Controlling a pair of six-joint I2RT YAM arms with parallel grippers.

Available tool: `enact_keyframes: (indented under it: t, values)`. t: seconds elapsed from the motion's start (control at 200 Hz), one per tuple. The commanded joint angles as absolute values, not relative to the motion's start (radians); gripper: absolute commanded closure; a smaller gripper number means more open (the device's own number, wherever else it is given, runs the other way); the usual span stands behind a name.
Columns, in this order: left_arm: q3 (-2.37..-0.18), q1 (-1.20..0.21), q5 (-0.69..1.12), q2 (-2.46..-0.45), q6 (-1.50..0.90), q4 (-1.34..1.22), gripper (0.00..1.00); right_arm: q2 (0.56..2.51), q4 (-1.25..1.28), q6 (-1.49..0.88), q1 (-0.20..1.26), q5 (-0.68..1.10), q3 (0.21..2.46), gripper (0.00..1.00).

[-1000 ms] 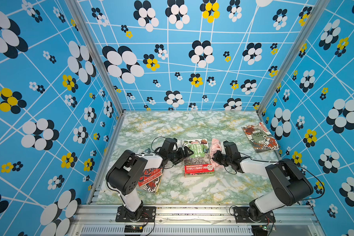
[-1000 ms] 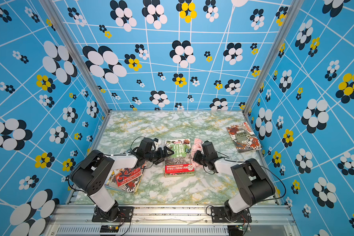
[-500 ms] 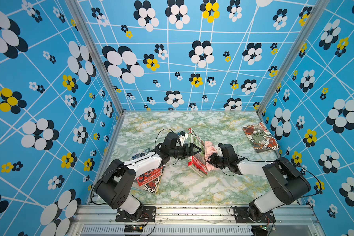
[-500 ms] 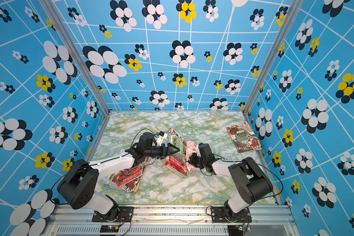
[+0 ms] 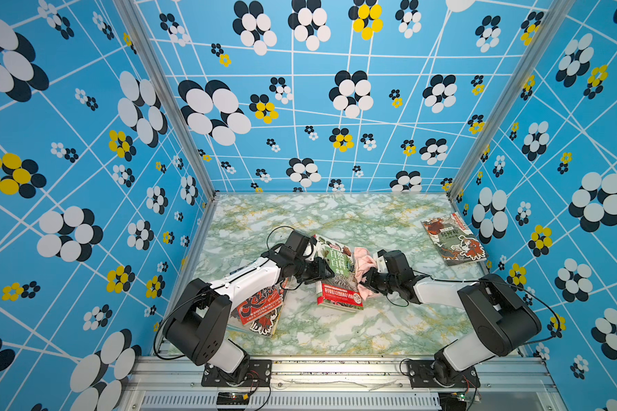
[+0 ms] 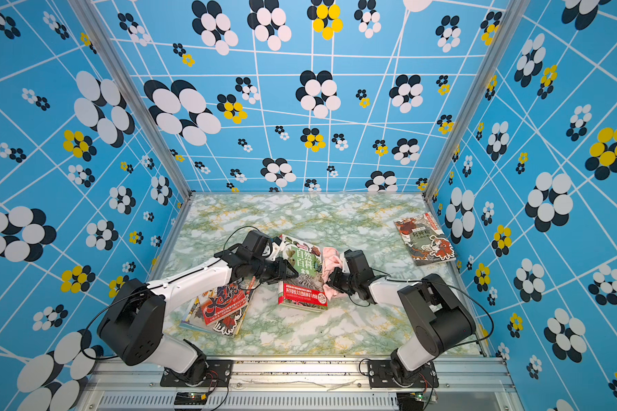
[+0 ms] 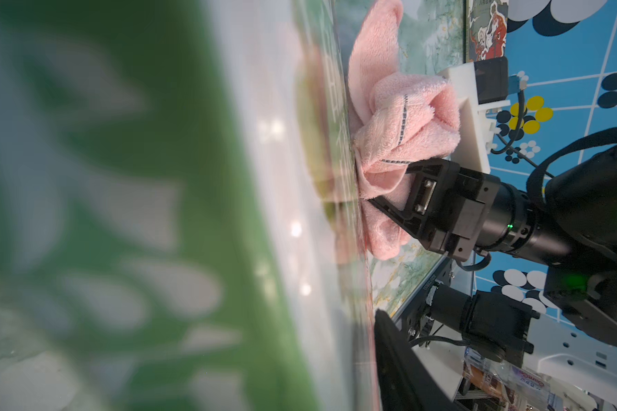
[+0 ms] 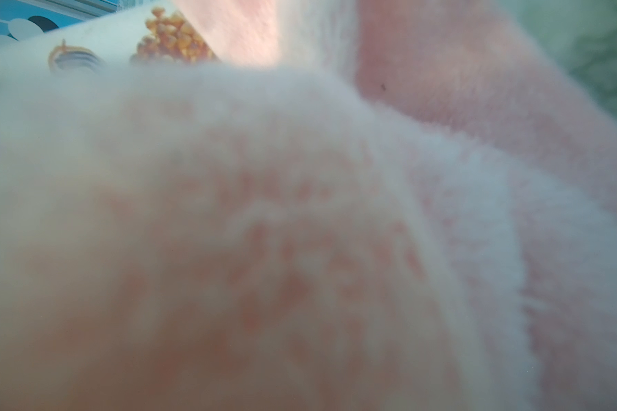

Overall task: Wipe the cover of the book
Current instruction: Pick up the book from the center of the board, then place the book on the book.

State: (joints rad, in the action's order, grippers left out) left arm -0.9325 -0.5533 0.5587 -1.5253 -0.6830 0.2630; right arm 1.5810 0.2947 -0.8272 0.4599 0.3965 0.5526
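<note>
The book (image 5: 337, 274) has a green cover with a red band; in both top views it is tipped up on the marble table, also (image 6: 305, 274). My left gripper (image 5: 325, 272) is closing on its left edge. In the left wrist view the cover (image 7: 157, 213) fills the left half of the picture, with my right gripper beyond the book. A pink cloth (image 5: 364, 263) is bunched in my right gripper (image 5: 369, 281), which is shut on it and presses it against the cover's right side. The right wrist view shows only pink cloth (image 8: 300, 231) and a strip of cover (image 8: 86, 42).
A pile of red-and-black comic books (image 5: 260, 309) lies under my left forearm near the left wall. Another book (image 5: 453, 238) lies at the back right by the right wall. Patterned walls close in three sides of the table (image 5: 335, 334).
The book lay flat a second ago with my left gripper open at its edge. The left gripper is closing on it and has tipped it up. The cloth in my right gripper now meets the cover.
</note>
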Motion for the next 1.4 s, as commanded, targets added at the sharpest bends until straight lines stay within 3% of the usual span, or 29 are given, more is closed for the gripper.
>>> enact_keyframes:
  t: [0.0,0.075,0.275,0.625,0.78,0.875,0.975,1.035,1.085,1.19,1.395]
  values:
    - [-0.975,-0.532,0.573,-1.465,-0.639,0.284,0.69,1.611,0.166,-0.813,0.479,0.435,0.548,1.00]
    - [-0.975,-0.514,0.582,-1.438,-0.636,0.305,0.76,1.626,0.173,-0.811,0.477,0.443,0.562,1.00]
    - [-0.977,-0.413,0.574,-1.296,-0.626,0.444,0.77,1.656,0.163,-0.794,0.462,0.464,0.615,1.00]
    - [-0.749,0.012,0.572,-0.918,-0.767,0.522,0.74,1.689,0.120,-0.748,0.418,0.494,0.715,1.00]
    - [-0.676,0.197,0.602,-0.852,-0.835,0.492,0.73,1.633,-0.028,-0.651,0.358,0.443,0.791,1.00]
    - [-0.638,0.255,0.563,-0.832,-0.848,0.485,0.68,1.595,-0.104,-0.599,0.320,0.414,0.840,1.00]
    - [-0.593,0.304,0.528,-0.828,-0.872,0.485,0.70,1.563,-0.146,-0.572,0.281,0.405,0.866,1.00]
    - [-0.568,0.330,0.503,-0.819,-0.889,0.493,0.59,1.549,-0.160,-0.565,0.259,0.406,0.871,1.00]
    - [-0.557,0.350,0.488,-0.806,-0.902,0.506,0.36,1.539,-0.166,-0.559,0.244,0.404,0.874,1.00]
    - [-0.572,0.356,0.396,-0.762,-0.913,0.588,0.01,1.511,-0.202,-0.552,0.211,0.339,0.898,1.00]
    - [-0.672,0.358,0.195,-0.767,-0.946,0.815,0.01,1.481,-0.311,-0.512,0.175,0.014,1.048,1.00]
